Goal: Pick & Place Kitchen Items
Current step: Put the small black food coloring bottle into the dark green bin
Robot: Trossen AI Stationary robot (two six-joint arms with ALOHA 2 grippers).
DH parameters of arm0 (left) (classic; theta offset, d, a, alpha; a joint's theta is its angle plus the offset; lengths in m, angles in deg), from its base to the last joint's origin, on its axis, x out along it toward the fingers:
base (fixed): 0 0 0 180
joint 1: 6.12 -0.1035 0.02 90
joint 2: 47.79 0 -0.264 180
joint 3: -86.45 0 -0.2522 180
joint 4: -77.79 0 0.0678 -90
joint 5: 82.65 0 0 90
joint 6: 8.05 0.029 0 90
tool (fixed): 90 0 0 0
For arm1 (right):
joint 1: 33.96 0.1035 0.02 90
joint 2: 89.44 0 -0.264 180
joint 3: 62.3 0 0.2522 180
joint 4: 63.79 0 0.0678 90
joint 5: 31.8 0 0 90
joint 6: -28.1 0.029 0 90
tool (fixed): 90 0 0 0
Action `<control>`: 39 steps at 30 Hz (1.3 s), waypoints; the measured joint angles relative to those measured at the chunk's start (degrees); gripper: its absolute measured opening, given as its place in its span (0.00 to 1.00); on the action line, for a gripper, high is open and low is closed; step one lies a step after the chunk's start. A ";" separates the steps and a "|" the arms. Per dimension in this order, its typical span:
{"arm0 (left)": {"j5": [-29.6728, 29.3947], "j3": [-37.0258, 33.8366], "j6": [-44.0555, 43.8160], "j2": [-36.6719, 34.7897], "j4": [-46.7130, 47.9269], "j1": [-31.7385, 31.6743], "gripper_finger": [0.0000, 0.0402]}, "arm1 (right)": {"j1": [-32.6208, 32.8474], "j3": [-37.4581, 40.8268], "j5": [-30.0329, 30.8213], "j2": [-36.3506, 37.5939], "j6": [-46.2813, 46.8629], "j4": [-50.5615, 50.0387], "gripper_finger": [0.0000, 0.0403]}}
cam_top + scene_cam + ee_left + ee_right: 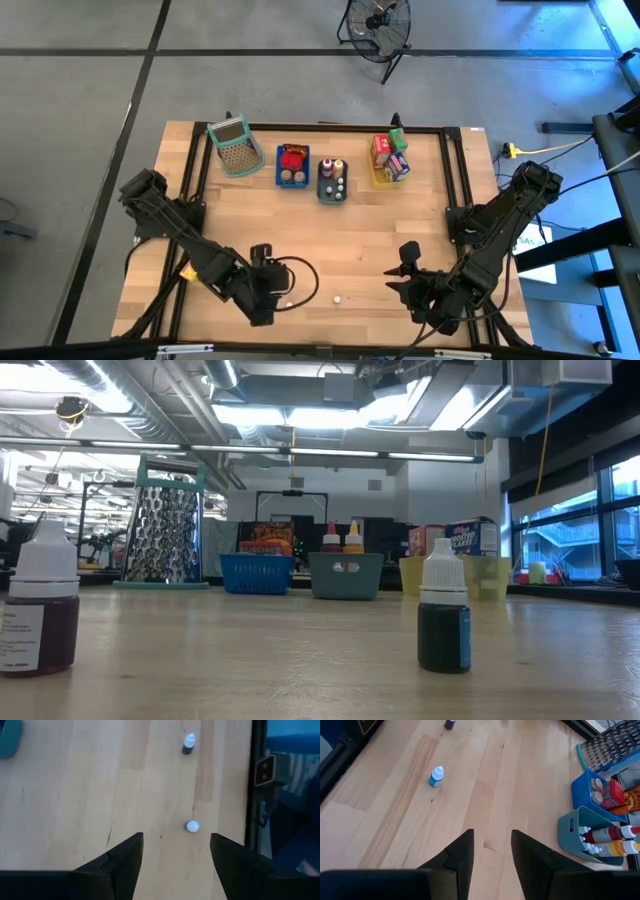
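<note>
Two tiny white-capped bottles stand upright on the wooden table near its front edge: a dark red one [290,301] [40,610] [192,826] and a teal one [338,298] [443,615] [436,776]. My left gripper [268,298] [175,855] hovers open just left of the red bottle, above it, with nothing between its fingers. My right gripper [402,270] [492,850] hangs open over the table to the right of the teal bottle, also with nothing between its fingers. Neither gripper shows in the low view.
Along the far edge stand a box grater [236,146], a blue tray [292,166] with jars and a packet, a grey tray [333,180] with bottles and a yellow tray [390,160] with cartons. A black frame rail [256,795] runs beside the table. Bare wood lies mid-table.
</note>
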 joint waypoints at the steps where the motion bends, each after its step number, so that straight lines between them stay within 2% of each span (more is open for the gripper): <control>1: -0.19 -0.31 -0.26 0.15 -0.62 0.00 0.56 | 0.00 0.00 0.00 0.00 0.02 0.01 0.33; 4: -0.32 -0.39 1.03 1.25 -4.45 -0.32 0.56 | 0.00 0.00 0.00 0.00 0.04 0.42 0.33; 8: 3.06 -0.39 5.97 4.18 -8.54 -1.01 0.56 | 0.00 0.00 0.00 0.00 0.08 0.42 0.33; 24: 8.89 -0.41 6.28 13.25 -8.47 -1.77 0.56 | 0.00 0.00 0.02 0.00 0.17 0.40 0.33; 31: 10.84 -0.41 7.79 17.01 -11.38 -1.77 0.56 | 0.00 0.00 0.04 0.00 -0.22 0.40 0.33; 39: 9.99 -0.41 8.27 17.43 -10.99 -1.77 0.56 | 0.00 0.00 0.07 0.00 -0.22 0.42 0.33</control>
